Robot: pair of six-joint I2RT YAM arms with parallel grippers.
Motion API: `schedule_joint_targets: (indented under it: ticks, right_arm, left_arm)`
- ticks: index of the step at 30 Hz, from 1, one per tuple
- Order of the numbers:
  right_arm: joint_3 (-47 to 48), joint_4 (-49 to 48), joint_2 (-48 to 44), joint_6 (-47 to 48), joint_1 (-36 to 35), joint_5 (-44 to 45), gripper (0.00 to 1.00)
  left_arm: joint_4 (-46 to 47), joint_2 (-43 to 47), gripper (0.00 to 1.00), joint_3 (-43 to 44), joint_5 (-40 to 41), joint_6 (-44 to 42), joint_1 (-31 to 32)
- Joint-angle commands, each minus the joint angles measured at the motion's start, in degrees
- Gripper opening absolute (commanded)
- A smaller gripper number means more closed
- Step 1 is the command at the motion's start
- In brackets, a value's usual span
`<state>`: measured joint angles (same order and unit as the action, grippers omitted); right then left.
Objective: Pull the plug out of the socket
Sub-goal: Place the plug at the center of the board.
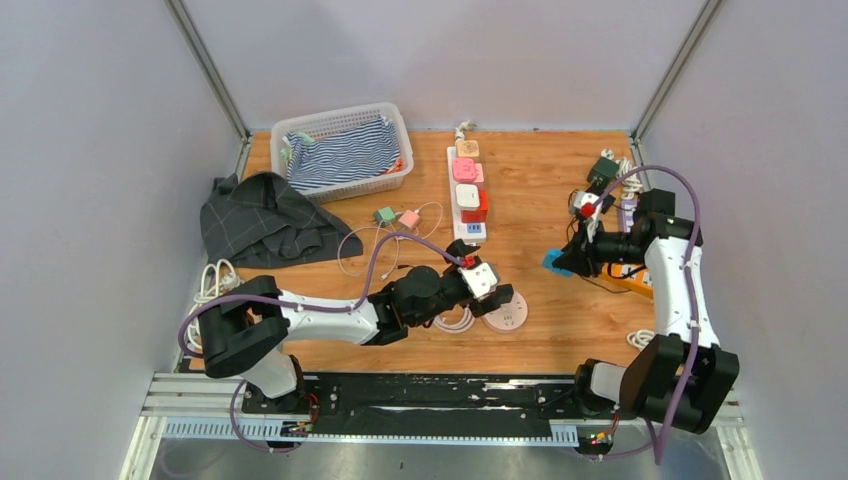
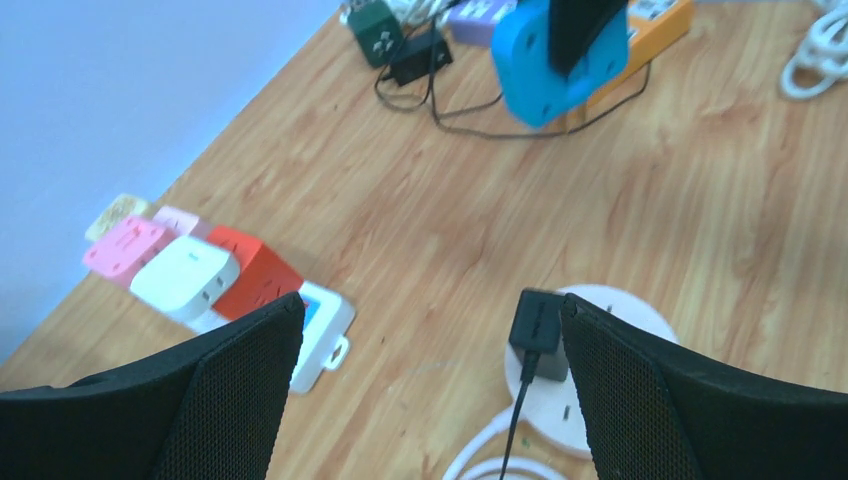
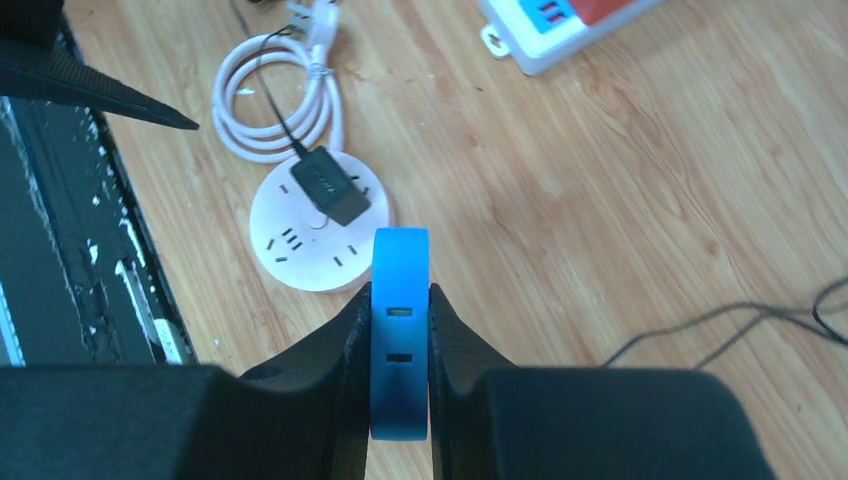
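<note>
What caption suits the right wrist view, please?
Right gripper clamps blue plastic adapter; black plug sits in round white socket beyond.

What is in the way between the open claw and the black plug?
Nothing I can see. The left gripper is open close to the black plug, which sits in the round white socket, with no object between them.

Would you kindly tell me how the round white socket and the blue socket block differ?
The round white socket is a flat disc; the blue socket block is a narrow slab. The white one lies on the table; the blue one is clamped edge-on in the right claw. The white one holds a black plug; the blue one's visible slots are empty. Both have plug slots.
</note>
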<state>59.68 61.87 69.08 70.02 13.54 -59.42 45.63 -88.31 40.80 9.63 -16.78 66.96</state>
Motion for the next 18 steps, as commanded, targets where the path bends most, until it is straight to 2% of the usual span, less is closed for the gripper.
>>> schedule_joint_targets:
  ticks: [1, 7, 11, 18]
  right_arm:
    - [1.7, -5.8, 1.1, -10.6, 5.5, -4.5, 0.0]
    - [3.7, -13.2, 3.7, -17.9, 7.8, -3.3, 0.0]
    - [3.9, -16.5, 6.5, -21.4, 9.6, -1.6, 0.0]
    - [-0.3, -32.5, 5.7, -37.0, 11.3, 4.9, 0.0]
  left_arm:
    - [-4.2, 0.7, 1.0, -1.5, 6.2, 0.6, -0.6]
    - [-6.1, 1.0, 1.0, -2.8, 5.4, 3.5, -1.7]
    - [-5.4, 3.0, 1.0, -5.3, -1.1, 9.8, -6.1]
    - [-2.0, 2.3, 1.0, -6.4, -3.7, 12.5, -7.1]
